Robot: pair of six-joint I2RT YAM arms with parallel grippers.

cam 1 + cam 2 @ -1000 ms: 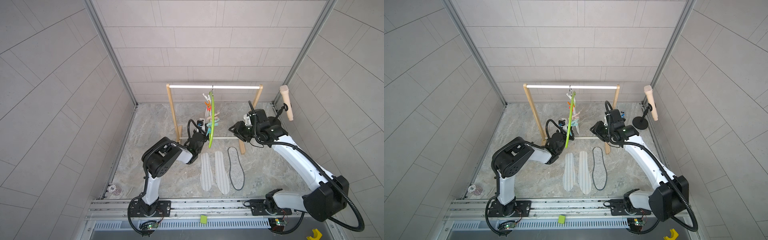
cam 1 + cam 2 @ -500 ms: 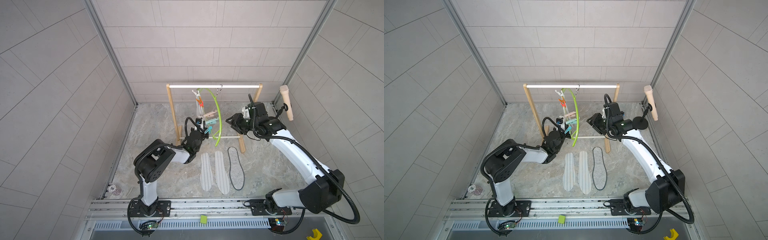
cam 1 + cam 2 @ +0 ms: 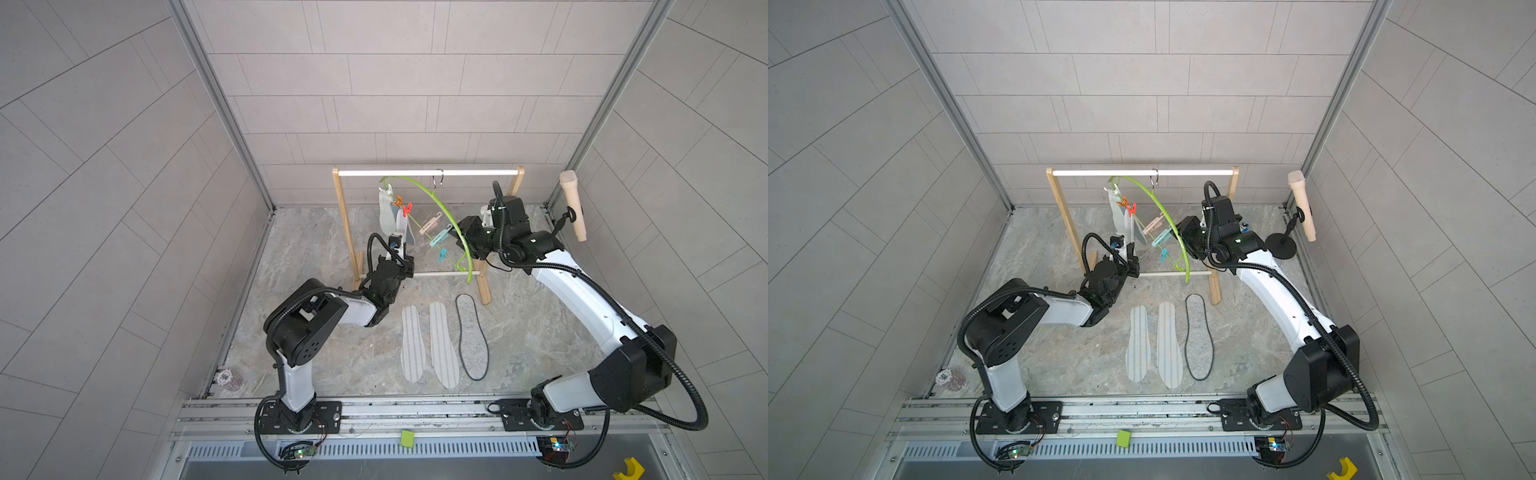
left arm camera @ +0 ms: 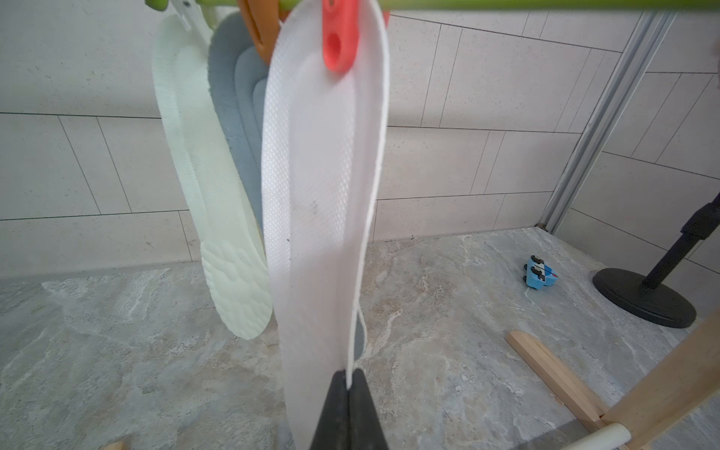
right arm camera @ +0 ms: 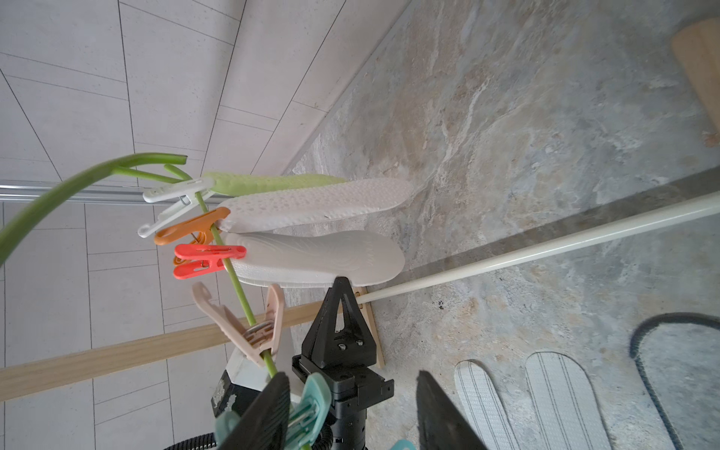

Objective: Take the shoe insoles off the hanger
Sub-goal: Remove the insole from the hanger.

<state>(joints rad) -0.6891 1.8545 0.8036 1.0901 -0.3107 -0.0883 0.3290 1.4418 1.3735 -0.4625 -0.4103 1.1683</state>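
Green hanger (image 3: 446, 212) has swung from edge-on to a slant on the rack (image 3: 428, 172). The left gripper (image 4: 348, 380) pinches the lower tip of a white insole (image 4: 319, 195) clipped at its high end. The right gripper's (image 5: 352, 374) jaws stand apart beside a teal clothespin (image 5: 313, 401). Other insoles (image 3: 442, 345) lie on the floor (image 3: 324, 249).

Hanger (image 3: 470, 266): turned from edge-on to broadside, arch and clothespins (image 3: 439, 240) now fanned out. Right gripper (image 3: 464, 240): shifted rearward beside lower end.

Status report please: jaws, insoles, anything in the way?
Left gripper: jaws shut on white dotted insole. Right gripper: jaws open by hanger. Red clothespin holds insole.
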